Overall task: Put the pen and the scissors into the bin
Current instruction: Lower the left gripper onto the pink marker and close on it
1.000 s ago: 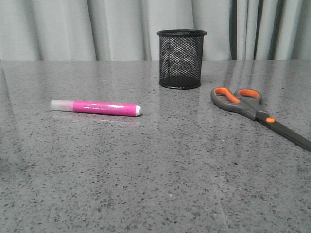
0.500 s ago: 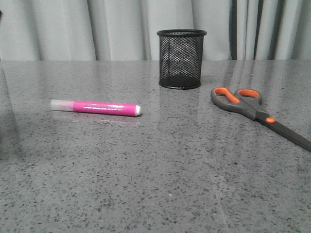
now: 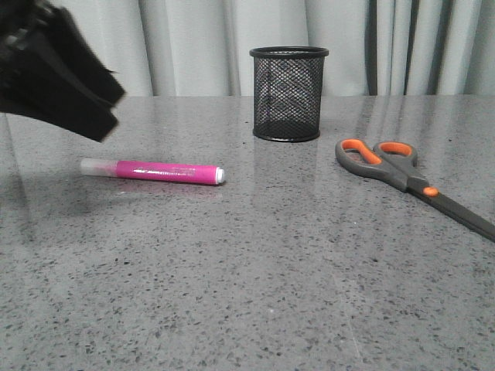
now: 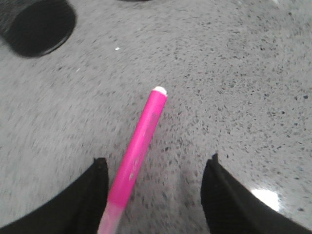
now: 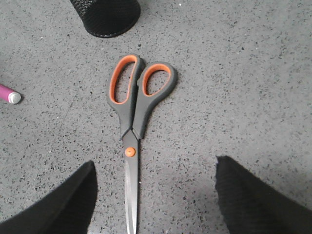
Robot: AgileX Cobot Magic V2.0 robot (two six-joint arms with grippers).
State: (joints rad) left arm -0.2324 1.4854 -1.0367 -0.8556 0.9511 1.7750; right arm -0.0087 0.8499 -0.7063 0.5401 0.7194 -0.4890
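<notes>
The magenta pen [image 3: 155,171] lies flat on the grey table, left of centre, its clear cap pointing left. The black mesh bin [image 3: 288,93] stands upright behind the centre. The grey and orange scissors [image 3: 402,176] lie shut at the right. My left gripper [image 4: 156,160] is open above the pen [image 4: 136,151], which lies close to one finger. Its arm [image 3: 58,73] shows blurred at the top left of the front view. My right gripper [image 5: 155,162] is open above the scissors [image 5: 139,114], with the blade between the fingers. Neither gripper holds anything.
Pale curtains hang behind the table's far edge. The bin also shows in the left wrist view [image 4: 39,24] and in the right wrist view [image 5: 105,17]. The pen's white end [image 5: 13,97] shows at the edge of the right wrist view.
My left arm has come into the front view at the top left, above the pen. The pen, the scissors and the bin have not moved.
</notes>
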